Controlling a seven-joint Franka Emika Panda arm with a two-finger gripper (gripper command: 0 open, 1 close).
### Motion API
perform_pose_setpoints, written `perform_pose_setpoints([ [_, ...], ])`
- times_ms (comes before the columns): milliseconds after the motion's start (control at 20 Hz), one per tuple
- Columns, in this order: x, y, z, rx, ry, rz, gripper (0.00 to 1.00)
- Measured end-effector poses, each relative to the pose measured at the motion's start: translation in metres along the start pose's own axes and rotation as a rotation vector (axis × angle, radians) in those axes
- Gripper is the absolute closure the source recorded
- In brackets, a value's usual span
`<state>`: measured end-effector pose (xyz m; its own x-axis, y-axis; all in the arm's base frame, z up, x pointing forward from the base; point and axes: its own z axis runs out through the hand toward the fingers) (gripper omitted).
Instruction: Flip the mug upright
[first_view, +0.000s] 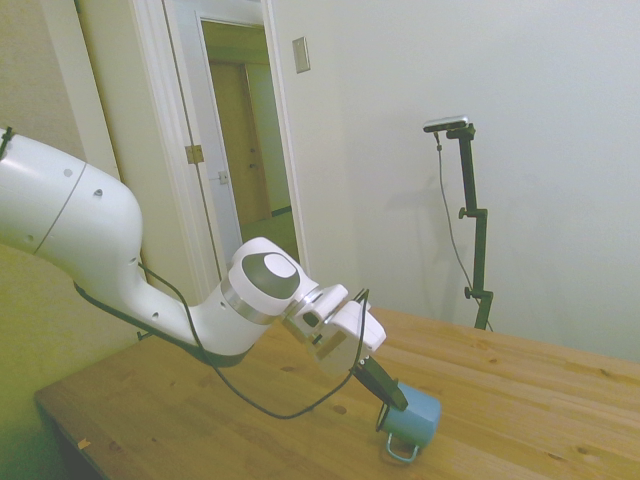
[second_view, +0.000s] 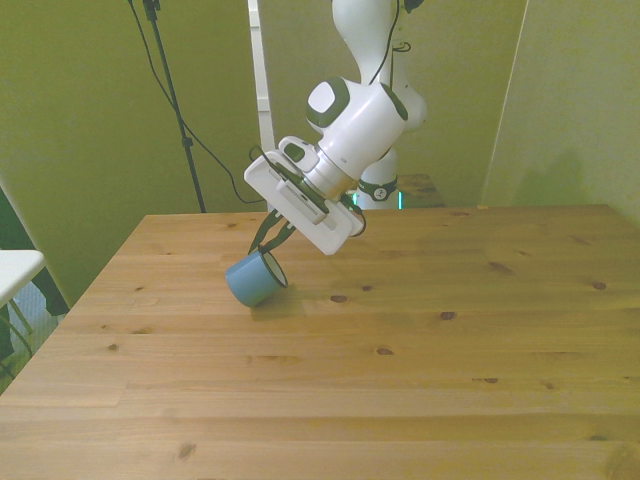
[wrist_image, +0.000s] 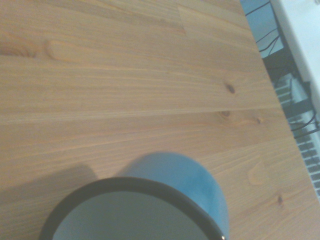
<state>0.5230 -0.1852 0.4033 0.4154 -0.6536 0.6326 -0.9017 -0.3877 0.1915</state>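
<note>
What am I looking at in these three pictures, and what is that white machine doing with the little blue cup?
The white machine is a robot arm bolted beside a wooden table. At its end sits a tool with two dark fingers for pinching things.

One picture is taken from the side of the table, one from across it facing the robot, and the third from a small camera on the arm's wrist, looking down from very close.

The only loose thing on the table is a light blue mug. It is tipped over rather than standing, and its wire handle points down toward the wood in the side view. The tool's fingers are at the mug's dark rim, apparently pinching its wall, though I cannot tell how firmly. The goal is to stand it upright.
</note>
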Motion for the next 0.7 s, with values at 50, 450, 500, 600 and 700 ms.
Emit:
perform_pose_setpoints([
  [50, 0.007, 0.001, -0.006, 0.022, -0.04, 0.013, 1.0],
  [450, 0.024, -0.031, -0.048, 0.263, -0.371, 0.099, 1.0],
  [500, 0.021, -0.04, -0.052, 0.29, -0.403, 0.105, 1.0],
  [600, 0.013, -0.059, -0.059, 0.336, -0.462, 0.12, 1.0],
  [700, 0.006, -0.075, -0.06, 0.373, -0.517, 0.135, 1.0],
])
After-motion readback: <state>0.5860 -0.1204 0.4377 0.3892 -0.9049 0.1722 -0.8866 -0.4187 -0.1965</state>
